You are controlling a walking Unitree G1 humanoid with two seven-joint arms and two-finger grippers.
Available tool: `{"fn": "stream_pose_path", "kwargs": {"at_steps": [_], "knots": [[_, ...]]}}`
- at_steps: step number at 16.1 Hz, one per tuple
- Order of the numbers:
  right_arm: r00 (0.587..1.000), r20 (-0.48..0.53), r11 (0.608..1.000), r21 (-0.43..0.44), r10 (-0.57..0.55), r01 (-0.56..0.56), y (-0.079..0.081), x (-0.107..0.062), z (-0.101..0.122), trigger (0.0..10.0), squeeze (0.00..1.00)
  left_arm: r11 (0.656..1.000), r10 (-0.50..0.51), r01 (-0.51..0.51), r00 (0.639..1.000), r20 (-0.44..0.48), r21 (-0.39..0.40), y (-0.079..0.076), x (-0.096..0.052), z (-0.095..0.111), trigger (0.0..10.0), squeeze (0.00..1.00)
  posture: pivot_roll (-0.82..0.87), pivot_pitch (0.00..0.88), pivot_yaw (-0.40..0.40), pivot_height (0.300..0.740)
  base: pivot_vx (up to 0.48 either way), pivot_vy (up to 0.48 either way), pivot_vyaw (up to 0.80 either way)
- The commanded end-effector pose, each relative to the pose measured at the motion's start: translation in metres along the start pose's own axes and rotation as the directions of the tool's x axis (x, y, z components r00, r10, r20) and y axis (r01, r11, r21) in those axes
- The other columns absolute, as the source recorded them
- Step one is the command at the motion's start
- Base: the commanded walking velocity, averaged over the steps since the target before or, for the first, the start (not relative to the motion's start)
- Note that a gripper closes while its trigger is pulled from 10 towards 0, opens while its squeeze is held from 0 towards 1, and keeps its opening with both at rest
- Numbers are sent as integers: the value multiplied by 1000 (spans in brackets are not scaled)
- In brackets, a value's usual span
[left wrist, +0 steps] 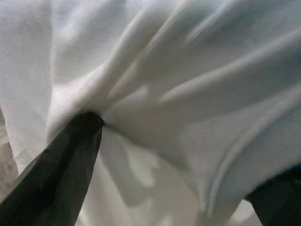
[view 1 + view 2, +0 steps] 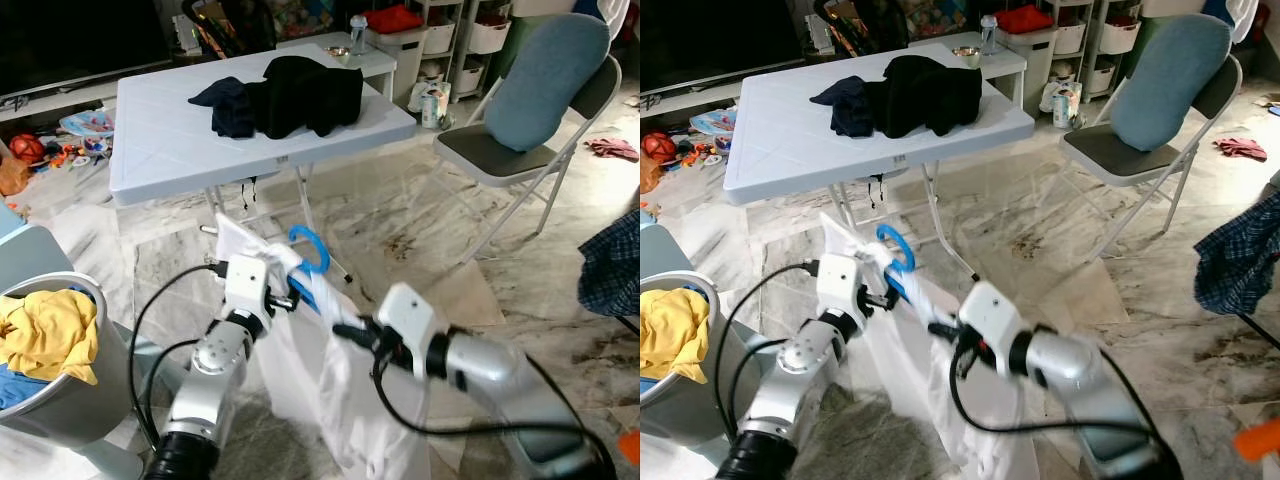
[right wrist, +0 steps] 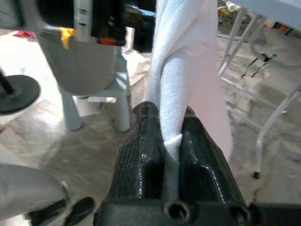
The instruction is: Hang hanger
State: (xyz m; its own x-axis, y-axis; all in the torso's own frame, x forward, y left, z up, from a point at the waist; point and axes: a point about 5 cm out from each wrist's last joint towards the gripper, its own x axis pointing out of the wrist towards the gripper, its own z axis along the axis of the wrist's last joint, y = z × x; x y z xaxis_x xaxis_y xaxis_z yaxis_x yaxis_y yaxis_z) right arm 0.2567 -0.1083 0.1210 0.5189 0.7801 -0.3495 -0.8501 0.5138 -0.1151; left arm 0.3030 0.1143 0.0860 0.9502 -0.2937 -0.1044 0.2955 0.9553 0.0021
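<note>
A white garment (image 2: pixel 330 400) hangs on a blue hanger (image 2: pixel 312 250) low in front of me, over the marble floor. My left gripper (image 2: pixel 285 297) is at the hanger's neck just under the hook. In the left wrist view its fingers (image 1: pixel 61 165) stand apart, with white cloth (image 1: pixel 178 94) stretched across them and bunched on one tip. My right gripper (image 3: pixel 171 136) is shut on a twisted fold of the garment, below and right of the hook (image 2: pixel 895 245).
A white folding table (image 2: pixel 160 130) with dark clothes (image 2: pixel 290 95) stands just beyond. A grey folding chair (image 2: pixel 520 130) is at the right. A laundry basket (image 2: pixel 55 400) with yellow cloth is at my left. A checked garment (image 2: pixel 612 262) hangs at the right edge.
</note>
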Motion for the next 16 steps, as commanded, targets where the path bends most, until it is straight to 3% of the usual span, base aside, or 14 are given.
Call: {"fn": "stream_pose_path", "kwargs": {"at_steps": [1,5,9,11,13,16], "knots": [[1000,9,1000,-26,12,-12,0,3,5,10000,0,999,16,-16,1000,19,34,11,1,7,10000,0,-151,0,64,740,0,0,0],[989,-53,990,-48,-135,132,-17,-1,-5,10000,0,995,71,-70,997,-10,67,29,-9,0,10000,0,-149,0,64,740,0,0,0],[982,-114,985,-100,-151,140,-25,-9,-14,10000,0,992,104,-103,995,-10,74,36,-14,0,10000,0,-141,0,58,740,0,0,0],[981,-134,984,-129,-139,122,-28,-14,-16,10000,0,988,125,-123,992,-12,97,44,-14,1,10000,0,-138,0,57,740,0,0,0],[976,-194,983,-173,-98,64,-30,-31,-27,10000,0,983,150,-149,989,-8,105,52,-15,4,10000,0,-136,0,58,740,0,0,0],[970,-237,984,-177,-56,13,-34,-51,-31,10000,0,983,153,-150,988,-16,108,53,-17,2,10000,0,-144,0,63,740,0,0,0]]}}
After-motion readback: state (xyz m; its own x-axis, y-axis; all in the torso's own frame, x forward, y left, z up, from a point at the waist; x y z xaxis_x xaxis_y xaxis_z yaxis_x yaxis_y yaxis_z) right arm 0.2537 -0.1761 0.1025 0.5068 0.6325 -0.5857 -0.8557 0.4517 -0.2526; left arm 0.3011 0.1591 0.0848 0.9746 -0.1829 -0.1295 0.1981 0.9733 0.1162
